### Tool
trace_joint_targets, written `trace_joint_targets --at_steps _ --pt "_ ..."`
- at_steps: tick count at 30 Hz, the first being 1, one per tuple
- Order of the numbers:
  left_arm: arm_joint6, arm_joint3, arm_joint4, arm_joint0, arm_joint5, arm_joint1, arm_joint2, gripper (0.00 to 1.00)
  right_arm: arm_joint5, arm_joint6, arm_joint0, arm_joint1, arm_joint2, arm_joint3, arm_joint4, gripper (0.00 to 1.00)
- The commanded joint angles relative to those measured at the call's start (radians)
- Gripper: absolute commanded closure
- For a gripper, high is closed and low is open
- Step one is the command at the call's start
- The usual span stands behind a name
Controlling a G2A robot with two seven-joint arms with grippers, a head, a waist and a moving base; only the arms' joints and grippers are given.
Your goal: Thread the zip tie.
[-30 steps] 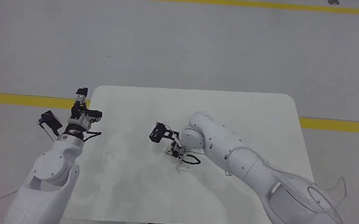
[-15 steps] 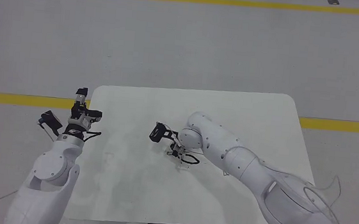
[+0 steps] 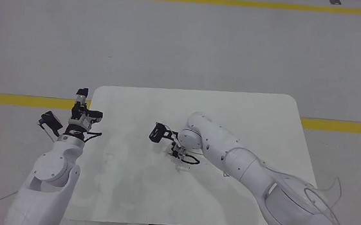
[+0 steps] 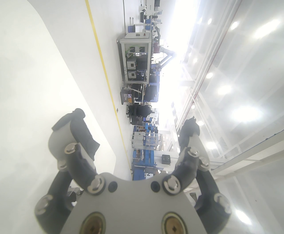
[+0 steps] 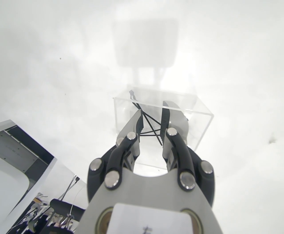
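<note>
A thin black zip tie (image 5: 149, 124) lies bent and crossing itself inside a small clear plastic box (image 5: 199, 124) on the white table (image 3: 251, 112). My right gripper (image 5: 152, 109) reaches down into that box, open, with its two fingers on either side of the zip tie strands. In the top view the right gripper (image 3: 180, 156) is near the table's middle, over the box (image 3: 184, 166). My left gripper (image 4: 134, 117) is open and holds nothing. It sits at the table's left edge (image 3: 84, 107), pointing away from the table.
The white table top around the box is bare. A yellow floor line (image 3: 334, 125) runs behind the table. Beyond the left gripper, racks and blue bins (image 4: 142, 141) stand far off in the room.
The right arm's elbow and forearm have shifted slightly, and its gripper has edged a little to the left over the box. The left arm has not moved.
</note>
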Motion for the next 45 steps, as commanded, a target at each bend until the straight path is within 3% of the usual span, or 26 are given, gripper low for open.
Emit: trace_joint_targets --at_steps 1,16,25,27,31,45 --pt "0.000 0.000 0.000 0.000 0.000 0.000 0.000 0.00 0.000 0.006 -0.002 0.002 0.005 -0.007 -0.006 0.80" --pt "0.000 0.000 0.000 0.000 0.000 0.000 0.000 0.00 0.000 0.046 -0.019 0.020 0.012 -0.053 -0.012 0.73" --pt "0.000 0.000 0.000 0.000 0.000 0.000 0.000 0.00 0.000 0.031 -0.014 0.018 -0.019 -0.031 0.002 0.73" --pt "0.000 0.000 0.000 0.000 0.000 0.000 0.000 0.00 0.000 0.027 -0.009 0.015 -0.025 -0.024 0.006 0.78" --pt "0.000 0.000 0.000 0.000 0.000 0.000 0.000 0.00 0.000 0.023 0.000 0.012 -0.033 -0.017 0.010 0.99" --pt "0.000 0.000 0.000 0.000 0.000 0.000 0.000 0.00 0.000 0.031 0.010 0.024 -0.014 -0.041 0.013 1.00"
